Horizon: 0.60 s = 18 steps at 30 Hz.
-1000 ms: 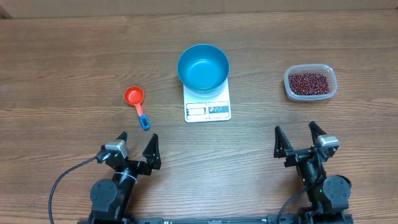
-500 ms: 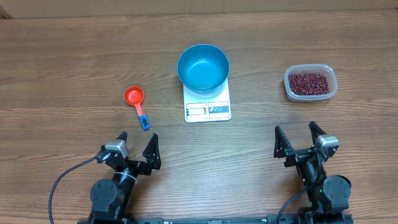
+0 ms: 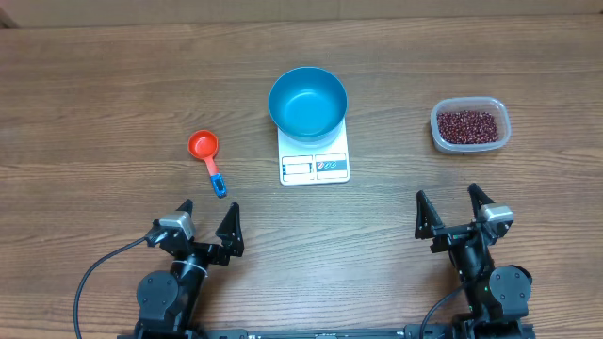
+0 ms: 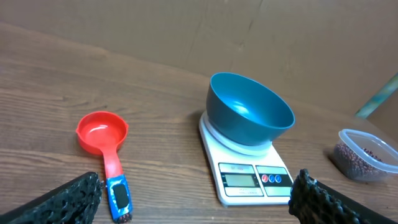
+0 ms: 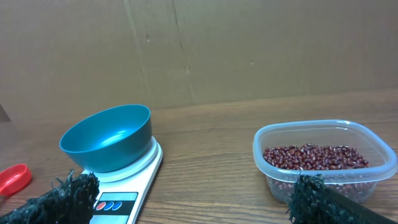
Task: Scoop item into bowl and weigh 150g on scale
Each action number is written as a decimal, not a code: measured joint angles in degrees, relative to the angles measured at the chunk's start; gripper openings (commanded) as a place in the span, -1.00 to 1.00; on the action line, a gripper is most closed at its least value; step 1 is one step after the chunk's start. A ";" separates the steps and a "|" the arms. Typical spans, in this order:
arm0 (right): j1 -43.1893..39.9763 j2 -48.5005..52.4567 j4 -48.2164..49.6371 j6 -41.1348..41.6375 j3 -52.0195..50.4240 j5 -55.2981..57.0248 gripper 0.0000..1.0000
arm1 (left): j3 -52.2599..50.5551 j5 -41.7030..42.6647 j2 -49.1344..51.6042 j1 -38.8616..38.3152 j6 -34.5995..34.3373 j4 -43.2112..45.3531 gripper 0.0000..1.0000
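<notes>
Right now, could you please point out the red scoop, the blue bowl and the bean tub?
red scoop (image 3: 203,144): overhead view, its round cup.
blue bowl (image 4: 237,127): left wrist view, its outer wall.
bean tub (image 5: 260,150): right wrist view, its left wall.

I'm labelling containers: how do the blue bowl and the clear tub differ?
The bowl is round and opaque blue; the tub is a clear rounded rectangle. The bowl is empty; the tub holds red-brown beans. The bowl sits on the scale; the tub stands on the table. Both are upright and open-topped.
</notes>
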 measured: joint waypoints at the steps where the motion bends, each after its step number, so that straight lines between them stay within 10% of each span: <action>1: 0.00 0.00 0.02 -0.02 0.00 -0.02 1.00 | 0.13 0.00 0.28 0.00 -0.02 -0.57 1.00; 18: 0.00 0.00 0.04 0.00 0.00 0.00 1.00 | 29.86 -6.14 32.39 0.00 3.08 -19.98 1.00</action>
